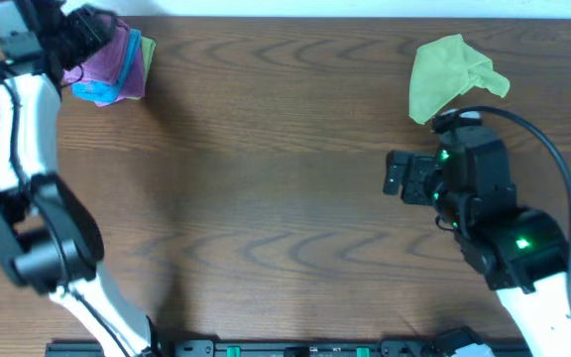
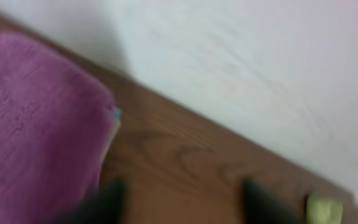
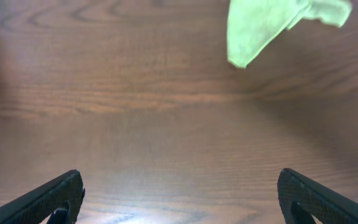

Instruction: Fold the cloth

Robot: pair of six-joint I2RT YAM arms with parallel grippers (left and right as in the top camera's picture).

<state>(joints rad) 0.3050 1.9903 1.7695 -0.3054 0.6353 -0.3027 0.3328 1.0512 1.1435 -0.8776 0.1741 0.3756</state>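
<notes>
The cloth [image 1: 105, 61] is found at the far left corner of the bench [image 1: 285, 208], gathered into a compact heap rather than spread flat. It is laid on top of a blue cloth [image 1: 102, 95], whose edge shows beneath it, and a thin strip of green [image 1: 148, 50] is seen along the right side of the heap.

The left hand [image 2: 185, 194] is held at the upper left edge of that heap in the overhead view. In the left wrist view its two dark fingers [image 2: 110, 200] are seen set apart at the bottom of the frame, with bare wood between them. The hand therefore appears to be released, with nothing gripped (the picture is badly blurred). The cloth fills the left part of this view, its edge just beside the left-hand finger. Whether the two are touching cannot be told. A white wall [image 2: 260, 74] is seen beyond the bench edge.

The right hand [image 3: 182, 196] is spread wide over bare wood on the right of the bench, and nothing is held between its fingers. A crumpled lime-green cloth [image 1: 454, 74] is left at the far right, apart from this hand and well apart from the heap.
</notes>
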